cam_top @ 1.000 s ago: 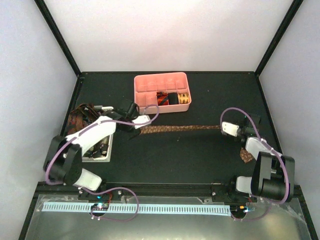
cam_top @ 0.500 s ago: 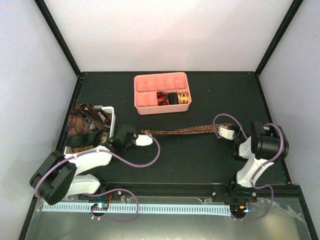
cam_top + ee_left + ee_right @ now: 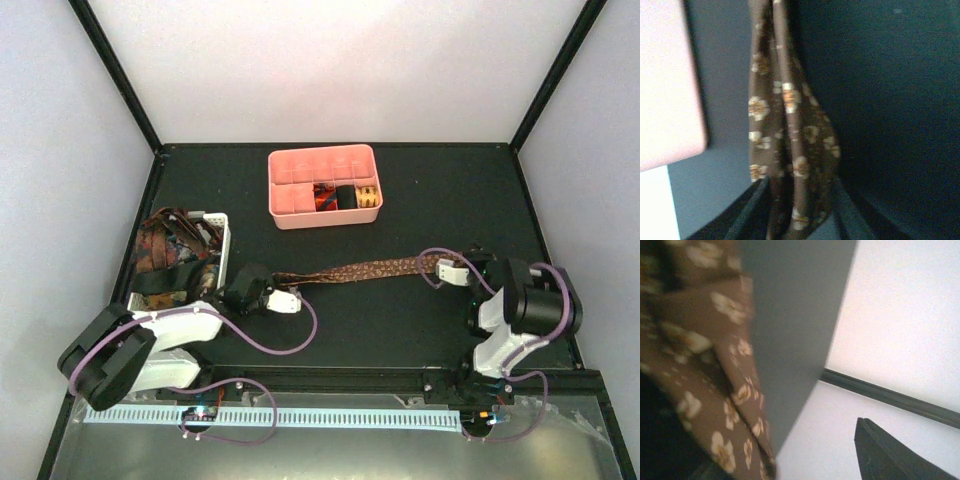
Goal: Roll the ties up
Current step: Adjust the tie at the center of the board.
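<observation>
Stretching from left to right across the near part of the black bench [image 3: 400,200], the long brown necktie with a small pale flower print [image 3: 360,270] runs between the two arms. From above I cannot tell if it rests flat on the bench or hangs a little over it.

Its left end is at the left jaws. In the left wrist view these stand partly apart, with the folded, bunched fabric [image 3: 790,145] between the two dark fingers [image 3: 747,215]. The finger tips are cut off by the lower edge, so I cannot tell if they touch the cloth. A pale pink shape [image 3: 665,75] at the left edge is washed out by light and cut off.

Its right end is at the right jaws. The right wrist view is blurred; the fabric [image 3: 700,365] fills the left side, and one dark finger [image 3: 885,455] stands well apart from it, so these jaws are open. The other finger is hard to make out.

Close behind the tie sits the pink compartmented plastic tray [image 3: 300,175]. Three rolled ties lie in its near right compartments: red-orange [image 3: 322,198], black [image 3: 346,196] and gold [image 3: 369,196]. At the left, the white slotted plastic basket [image 3: 222,232] holds a tangled heap of dark patterned ties [image 3: 165,250], partly hidden by the left arm.
</observation>
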